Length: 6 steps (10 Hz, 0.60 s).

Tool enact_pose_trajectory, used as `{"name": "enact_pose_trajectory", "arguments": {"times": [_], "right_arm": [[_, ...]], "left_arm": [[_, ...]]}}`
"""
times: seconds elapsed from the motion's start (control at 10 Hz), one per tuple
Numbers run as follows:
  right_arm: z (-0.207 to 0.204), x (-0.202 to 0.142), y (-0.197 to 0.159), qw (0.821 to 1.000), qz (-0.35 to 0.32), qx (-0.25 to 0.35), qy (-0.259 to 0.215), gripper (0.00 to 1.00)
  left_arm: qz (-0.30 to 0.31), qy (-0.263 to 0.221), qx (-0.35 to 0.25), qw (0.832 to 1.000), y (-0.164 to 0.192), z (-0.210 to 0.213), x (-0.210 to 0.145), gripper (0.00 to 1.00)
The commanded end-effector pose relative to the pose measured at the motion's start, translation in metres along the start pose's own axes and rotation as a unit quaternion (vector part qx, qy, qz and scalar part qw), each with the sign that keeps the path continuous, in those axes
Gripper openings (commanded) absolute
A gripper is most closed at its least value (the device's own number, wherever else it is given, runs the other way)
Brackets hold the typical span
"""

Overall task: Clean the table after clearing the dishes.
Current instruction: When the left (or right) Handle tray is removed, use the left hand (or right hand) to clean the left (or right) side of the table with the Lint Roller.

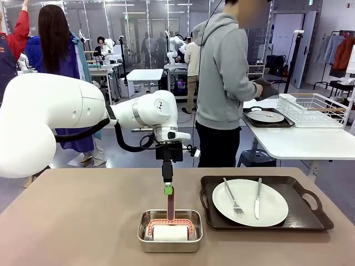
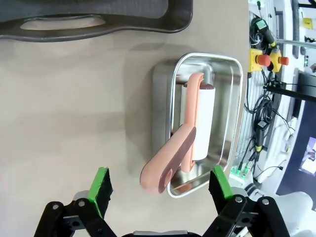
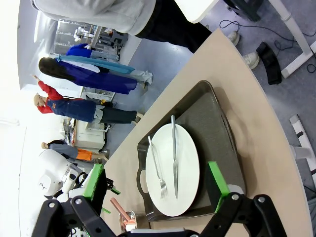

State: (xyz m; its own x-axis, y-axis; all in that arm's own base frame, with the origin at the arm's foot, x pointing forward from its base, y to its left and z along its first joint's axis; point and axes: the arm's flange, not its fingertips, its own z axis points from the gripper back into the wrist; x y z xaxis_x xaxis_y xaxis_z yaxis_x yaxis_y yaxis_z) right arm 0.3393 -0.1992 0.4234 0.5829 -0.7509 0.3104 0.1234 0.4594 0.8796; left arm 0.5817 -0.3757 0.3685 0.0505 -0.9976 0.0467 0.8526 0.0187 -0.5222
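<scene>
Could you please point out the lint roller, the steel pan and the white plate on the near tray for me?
lint roller (image 2: 165, 164), left wrist view, on its pink handle.
steel pan (image 1: 169, 247), front view, on its near wall.
white plate (image 1: 274, 209), front view, on the bare surface right of the knife (image 1: 258, 198).

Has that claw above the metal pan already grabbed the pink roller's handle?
No, the left claw stands wide open, with its green pads on either side of the pink roller handle and not touching it.
</scene>
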Motion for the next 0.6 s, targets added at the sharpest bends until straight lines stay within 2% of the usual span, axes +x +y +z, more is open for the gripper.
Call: {"name": "enact_pose_trajectory", "arguments": {"times": [0.0, 0.4, 0.5], "right_arm": [[0.001, -0.002, 0.000, 1.000, 0.007, 0.002, 0.002, 1.00], [0.001, -0.002, 0.000, 1.000, 0.007, 0.002, 0.002, 1.00], [0.001, -0.002, 0.000, 1.000, 0.007, 0.002, 0.002, 1.00]], "left_arm": [[0.005, -0.012, -0.025, 1.000, -0.003, -0.004, 0.005, 1.00], [0.012, -0.020, -0.054, 0.998, -0.001, -0.017, 0.008, 1.00], [0.018, -0.011, -0.054, 0.998, -0.002, -0.017, 0.009, 0.88]]}}
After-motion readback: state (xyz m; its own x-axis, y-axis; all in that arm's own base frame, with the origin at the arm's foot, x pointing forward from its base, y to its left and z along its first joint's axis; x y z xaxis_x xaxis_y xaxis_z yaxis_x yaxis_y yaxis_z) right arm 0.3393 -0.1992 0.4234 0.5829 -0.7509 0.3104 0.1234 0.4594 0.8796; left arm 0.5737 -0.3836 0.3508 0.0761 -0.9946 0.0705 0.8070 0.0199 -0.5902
